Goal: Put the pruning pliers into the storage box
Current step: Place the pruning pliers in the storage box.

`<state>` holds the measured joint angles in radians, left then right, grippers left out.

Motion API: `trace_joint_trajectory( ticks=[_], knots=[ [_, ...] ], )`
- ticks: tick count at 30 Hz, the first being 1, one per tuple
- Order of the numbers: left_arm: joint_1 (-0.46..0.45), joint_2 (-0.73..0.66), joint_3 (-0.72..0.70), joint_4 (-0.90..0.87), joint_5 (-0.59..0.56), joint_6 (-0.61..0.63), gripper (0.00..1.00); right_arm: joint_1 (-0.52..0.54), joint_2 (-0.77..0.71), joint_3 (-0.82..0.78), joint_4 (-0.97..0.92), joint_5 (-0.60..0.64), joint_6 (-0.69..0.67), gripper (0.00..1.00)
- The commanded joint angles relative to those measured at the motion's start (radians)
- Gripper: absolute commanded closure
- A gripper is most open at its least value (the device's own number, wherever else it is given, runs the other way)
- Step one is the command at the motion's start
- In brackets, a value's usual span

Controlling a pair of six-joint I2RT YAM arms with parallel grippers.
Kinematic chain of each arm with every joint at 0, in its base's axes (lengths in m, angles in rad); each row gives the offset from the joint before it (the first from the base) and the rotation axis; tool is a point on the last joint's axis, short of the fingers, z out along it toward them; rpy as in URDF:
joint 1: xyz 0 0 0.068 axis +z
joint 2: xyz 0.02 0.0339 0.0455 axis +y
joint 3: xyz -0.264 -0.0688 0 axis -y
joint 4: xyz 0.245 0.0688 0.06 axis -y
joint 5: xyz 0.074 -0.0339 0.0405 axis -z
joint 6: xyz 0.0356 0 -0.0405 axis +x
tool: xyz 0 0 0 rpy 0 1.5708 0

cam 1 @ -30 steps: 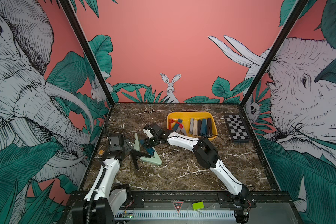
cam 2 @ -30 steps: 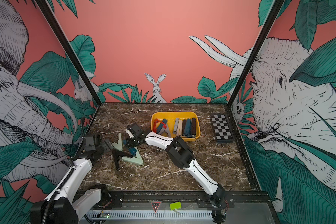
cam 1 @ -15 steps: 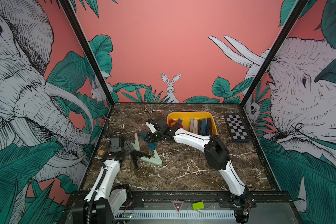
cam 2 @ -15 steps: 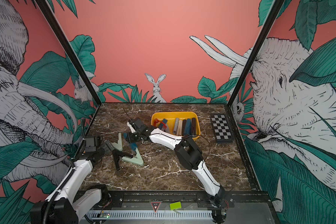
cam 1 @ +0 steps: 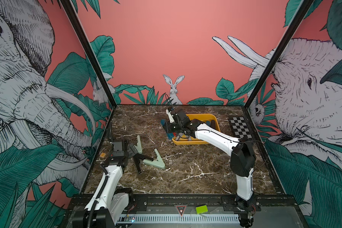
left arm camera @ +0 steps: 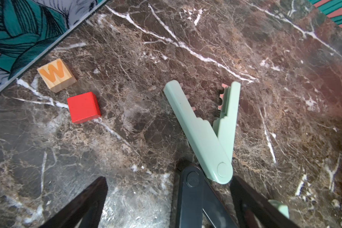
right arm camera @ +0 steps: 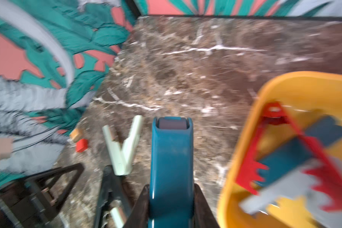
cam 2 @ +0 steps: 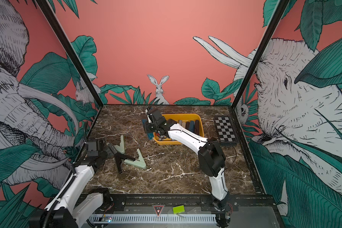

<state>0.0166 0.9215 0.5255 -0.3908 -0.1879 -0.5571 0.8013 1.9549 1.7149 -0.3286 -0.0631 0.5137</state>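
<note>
One teal pliers (right arm camera: 171, 158), clamped in narrowly parted right gripper (right arm camera: 171, 190) at nine o'clock of storage box (right arm camera: 242, 138), may clip rim, fall outside.

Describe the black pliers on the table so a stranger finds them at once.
On the brown marble table, look at the left half, away from the yellow storage box. Three open V-shaped pruning pliers lie close together there. The black pliers are the middle pair, the only dark one, between two mint pliers.
</note>
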Motion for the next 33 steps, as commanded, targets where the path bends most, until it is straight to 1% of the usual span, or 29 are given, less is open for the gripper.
trace_joint_trajectory(
  ticks=[1, 7, 13, 19, 25, 33],
  knots=[
    [-0.015, 0.009, -0.011, 0.007, -0.027, -0.018, 0.01, -0.044, -0.074, -0.040, -0.013, 0.117, -0.025, 0.83],
    [-0.024, 0.041, -0.004, 0.027, -0.021, -0.024, 0.01, -0.121, -0.095, -0.106, -0.016, 0.171, -0.037, 0.84],
    [-0.026, 0.040, -0.004, 0.022, -0.025, -0.020, 0.01, -0.181, -0.004, -0.061, -0.084, 0.200, -0.086, 0.85],
    [-0.025, 0.041, -0.005, 0.021, -0.032, -0.015, 0.01, -0.204, 0.093, 0.002, -0.103, 0.231, -0.114, 0.86],
    [-0.026, 0.050, -0.002, 0.024, -0.032, -0.010, 0.01, -0.222, 0.144, 0.040, -0.108, 0.255, -0.152, 0.86],
    [-0.027, 0.058, -0.004, 0.030, -0.030, -0.010, 0.01, -0.260, 0.141, -0.001, -0.137, 0.308, -0.156, 0.85]
  ],
)
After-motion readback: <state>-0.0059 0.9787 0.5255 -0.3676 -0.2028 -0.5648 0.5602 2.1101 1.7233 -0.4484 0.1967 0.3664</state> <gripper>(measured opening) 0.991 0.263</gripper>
